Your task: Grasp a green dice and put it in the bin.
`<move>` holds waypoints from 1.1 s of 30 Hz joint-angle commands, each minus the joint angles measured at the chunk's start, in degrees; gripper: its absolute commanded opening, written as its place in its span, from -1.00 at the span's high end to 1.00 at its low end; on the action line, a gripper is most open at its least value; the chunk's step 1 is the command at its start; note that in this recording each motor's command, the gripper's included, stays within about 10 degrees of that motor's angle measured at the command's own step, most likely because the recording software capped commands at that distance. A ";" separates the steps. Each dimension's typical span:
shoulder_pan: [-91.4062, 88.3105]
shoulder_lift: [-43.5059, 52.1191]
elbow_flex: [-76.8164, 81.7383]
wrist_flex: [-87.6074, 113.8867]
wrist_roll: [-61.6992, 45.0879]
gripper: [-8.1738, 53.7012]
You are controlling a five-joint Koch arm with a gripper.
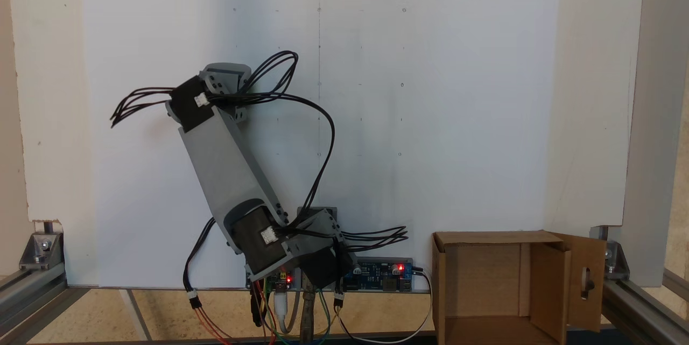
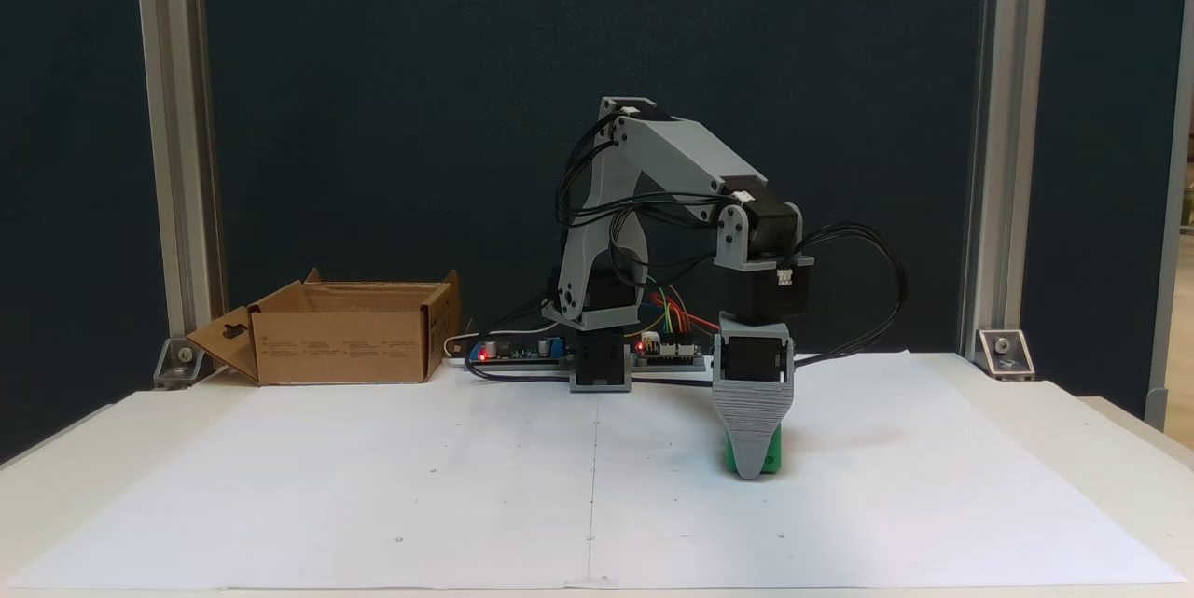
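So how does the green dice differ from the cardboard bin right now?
The green dice is small and bright green; the bin is brown corrugated cardboard and far larger. In a fixed view the dice sits on the white paper at the tip of the hand, partly hidden behind a finger, while the bin stands free at the table's back edge, flaps open. Both are boxy in shape.

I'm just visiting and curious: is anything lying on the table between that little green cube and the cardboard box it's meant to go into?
Nothing visible does. In a fixed view the green dice sits behind the gripper, and the white paper towards the bin at the left is bare. The arm's base and circuit boards stand further back, near the route.
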 commanded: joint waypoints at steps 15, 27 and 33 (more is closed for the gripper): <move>1.23 20.30 -6.77 19.51 4.66 0.37; 5.27 23.91 -27.33 39.55 4.57 0.37; 21.71 23.91 -27.25 40.08 -4.75 0.37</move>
